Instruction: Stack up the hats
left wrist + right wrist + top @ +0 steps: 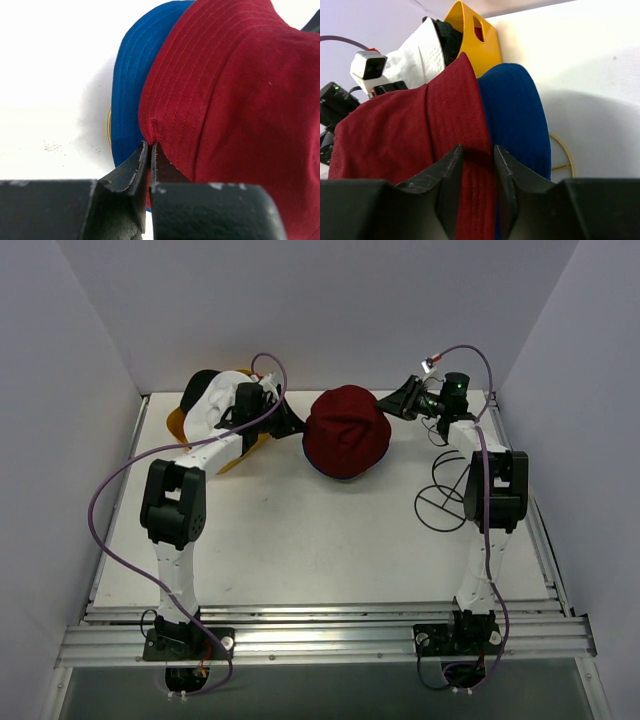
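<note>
Overhead view; opposing close wrist views on maroon hat (347, 430)

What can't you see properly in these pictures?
- Blue hat: every view, the maroon hat covers most of it.
- Basket: top view, the left arm hides much of it; only a white hat and a black cap show.
- Right pincer: right wrist view, maroon brim fills the gap; squeezing or not, can't tell.
- Wire frame: top view, the right arm crosses it.
</note>
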### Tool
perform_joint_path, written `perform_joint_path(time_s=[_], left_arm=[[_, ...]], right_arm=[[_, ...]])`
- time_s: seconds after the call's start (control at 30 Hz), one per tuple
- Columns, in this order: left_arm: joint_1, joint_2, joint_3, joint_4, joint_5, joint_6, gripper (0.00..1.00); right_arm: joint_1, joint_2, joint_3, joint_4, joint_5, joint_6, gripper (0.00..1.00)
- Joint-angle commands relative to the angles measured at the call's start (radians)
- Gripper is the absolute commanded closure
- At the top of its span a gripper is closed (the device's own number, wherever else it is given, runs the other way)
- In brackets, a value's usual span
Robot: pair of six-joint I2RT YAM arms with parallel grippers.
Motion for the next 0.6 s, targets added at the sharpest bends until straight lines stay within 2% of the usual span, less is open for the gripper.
perform_joint_path(time_s=[0.0,0.03,0.17,0.23,0.4,0.5,0.53,0.57], left_arm=[[0.0,0.008,0.028,0.011,-0.025,0.021,0.98],[0.0,0.008,0.028,0.012,-0.025,0.02,0.98],[0.0,0.011,0.029,0.014,-0.025,0.02,0.98],[-0.001,0.011,0.031,0.014,-0.025,0.018,0.98],[-0.001,0.003,0.028,0.006,-0.033,0.02,0.98],[-0.003,0.0,0.028,-0.007,-0.046,0.035,0.98],[-0.003,-0.003,0.026,-0.007,-0.049,0.038,0.98],[-0.003,-0.003,0.021,-0.007,-0.051,0.04,0.98]], right_arm=[[0.001,0.023,-0.023,0.188,-0.079,0.123,0.74],[0.001,0.026,-0.023,0.196,-0.081,0.128,0.76],[0.002,0.032,-0.018,0.196,-0.076,0.131,0.95],[0.002,0.032,-0.015,0.197,-0.078,0.131,0.99],[-0.006,0.032,-0.01,0.173,-0.032,0.117,1.0],[-0.012,0.037,0.04,-0.02,0.048,-0.026,1.0],[-0.01,0.041,0.063,-0.156,0.121,-0.075,1.0],[-0.007,0.046,0.092,-0.195,0.147,-0.128,1.0]])
